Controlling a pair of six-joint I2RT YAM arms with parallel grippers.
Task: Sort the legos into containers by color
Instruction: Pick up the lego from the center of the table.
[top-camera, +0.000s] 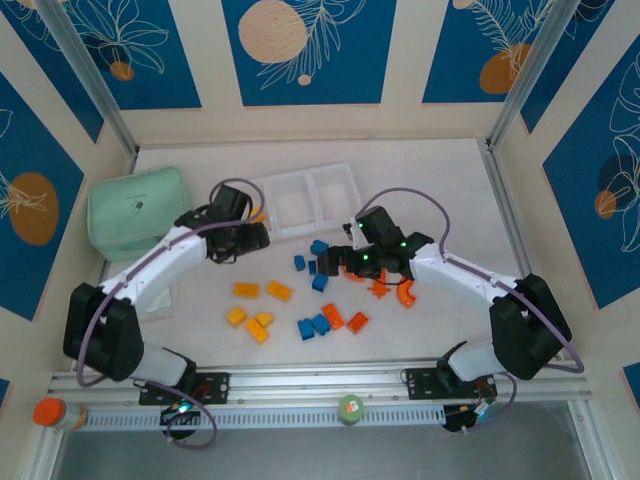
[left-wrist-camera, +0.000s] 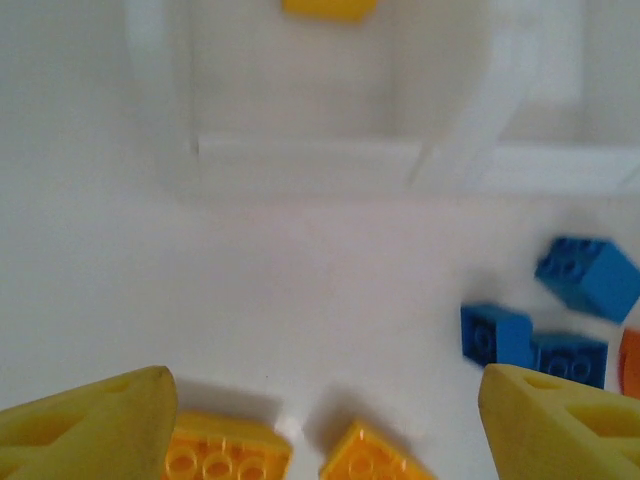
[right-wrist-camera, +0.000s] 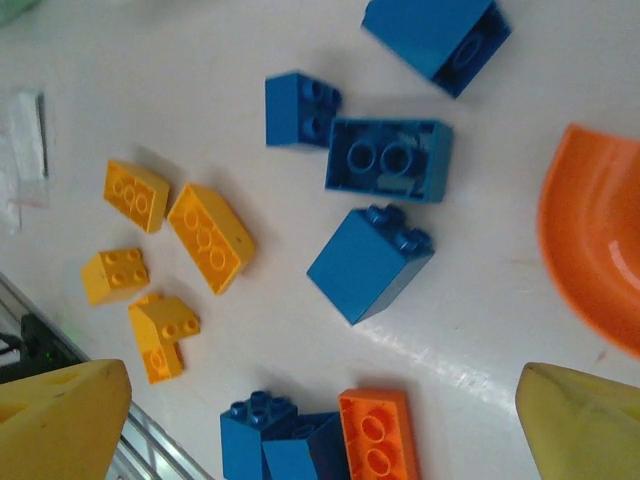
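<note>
Your left hand (left-wrist-camera: 320, 410) is spread near the tray (left-wrist-camera: 300, 165) holding a yellow brick (left-wrist-camera: 330, 8). Your right hand (right-wrist-camera: 325, 415) is spread over blue bricks (right-wrist-camera: 370, 262) on the desk (right-wrist-camera: 180, 90).

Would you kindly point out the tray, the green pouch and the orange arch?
tray (top-camera: 292, 205), top view, bare compartment floor.
green pouch (top-camera: 138, 212), top view, its middle.
orange arch (right-wrist-camera: 600, 230), right wrist view, curved face.

Translucent white tray (top-camera: 314, 200) on a white desk (top-camera: 440, 190), mint-green pouch (top-camera: 138, 210) left of it. In front of the tray: yellow-orange bricks (top-camera: 246, 290), blue bricks (top-camera: 319, 282), red-orange bricks (top-camera: 333, 316). Behind the tray, blue wall panels (top-camera: 330, 60) carry cream leaf outlines and orange discs.
</note>
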